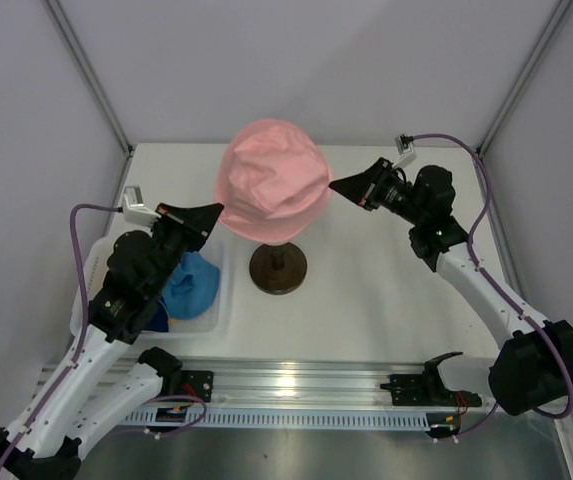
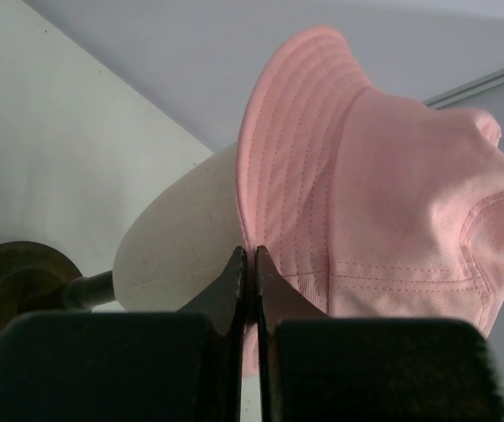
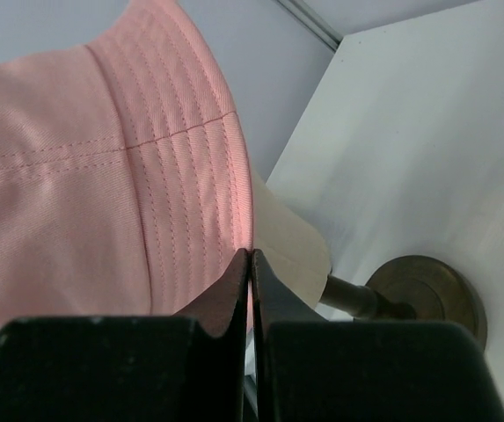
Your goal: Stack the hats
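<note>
Working from the near left, find the light blue hat (image 1: 191, 285) crumpled in the clear tray (image 1: 222, 312). Farther back, the left gripper (image 2: 247, 257) and right gripper (image 3: 250, 255) each pinch opposite sides of the brim of the pink hat (image 1: 271, 180), fingers closed on the fabric. The hat caps the beige head form (image 2: 177, 233) on its brown base (image 1: 277, 270). Pull unevenly and you may drag the brim free or tip the stand. Treat the hat as soft, row-stitched twill; the form is smooth and rounded.
</note>
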